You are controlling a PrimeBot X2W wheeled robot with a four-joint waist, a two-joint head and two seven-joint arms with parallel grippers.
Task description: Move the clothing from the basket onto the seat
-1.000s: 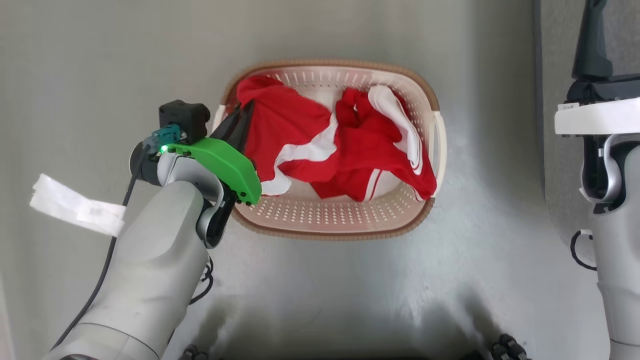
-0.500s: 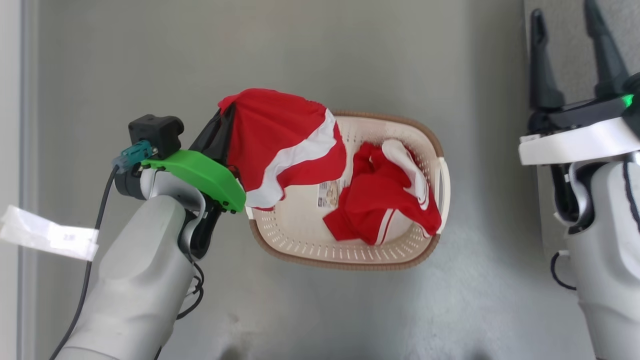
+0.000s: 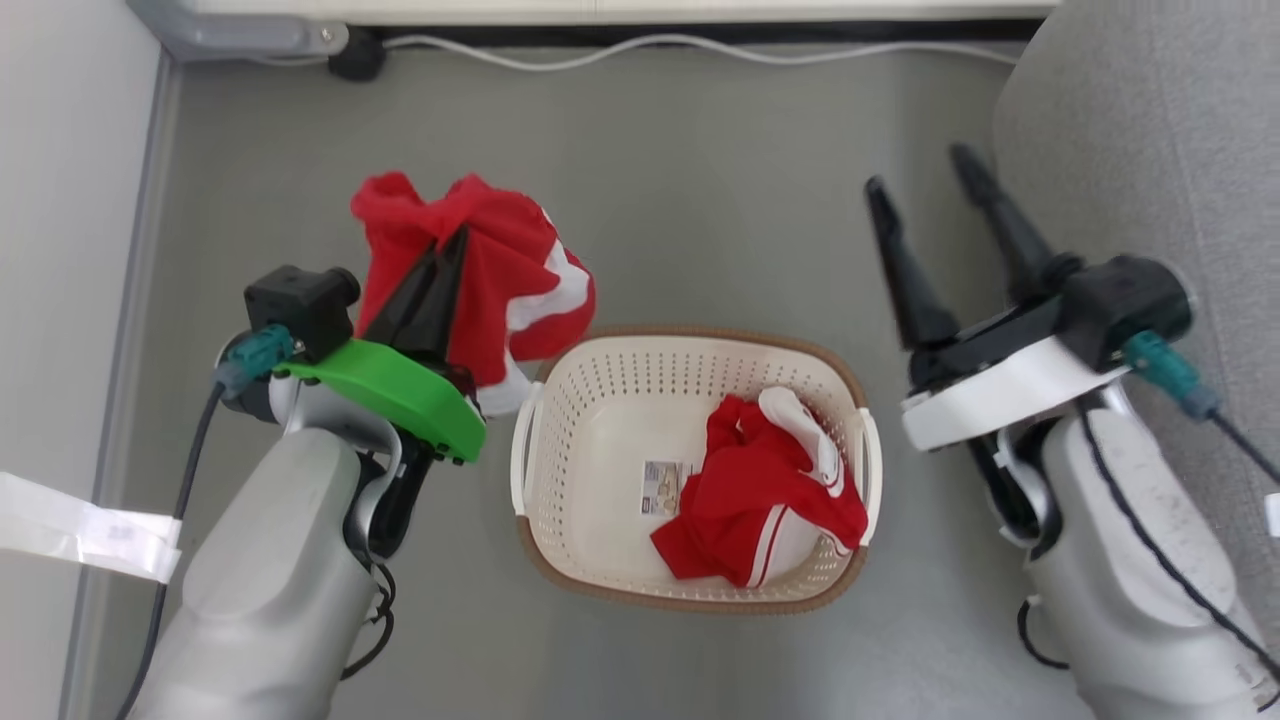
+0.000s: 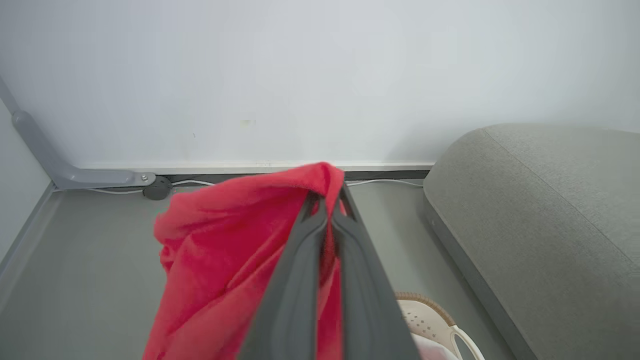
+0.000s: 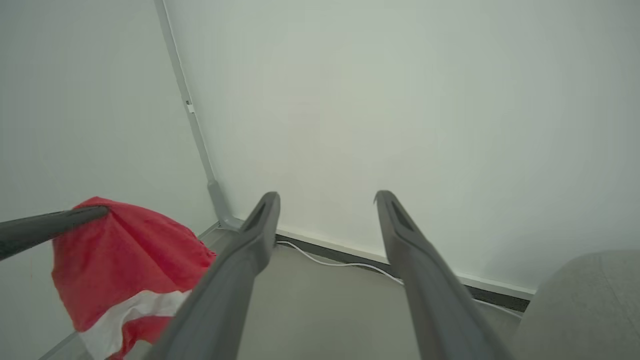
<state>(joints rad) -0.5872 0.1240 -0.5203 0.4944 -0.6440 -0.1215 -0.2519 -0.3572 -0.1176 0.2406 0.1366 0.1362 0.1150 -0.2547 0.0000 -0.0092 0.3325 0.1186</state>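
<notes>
Pale grey forearms point(image 3: 270, 570) carry black cables point(image 3: 181, 500) and teal connectors point(image 3: 250, 355). The left wrist plate point(image 3: 390, 392) is green, the right plate point(image 3: 990, 402) white; fingers point(image 3: 905, 280) are dark and tapered.

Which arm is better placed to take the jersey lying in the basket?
Right. The right gripper is open and empty, and the jersey lies on the basket's right side. The left gripper is shut on the shorts.

A smooth grey floor point(image 3: 700, 200) meets a plain pale wall point(image 4: 320, 75) at a white skirting board point(image 4: 225, 164). A white cable point(image 5: 345, 264) runs along the wall's foot, near a grey metal bracket point(image 4: 95, 177) in the corner. The light-grey sofa point(image 3: 1150, 130) stands at the right. The light is soft and even.
</notes>
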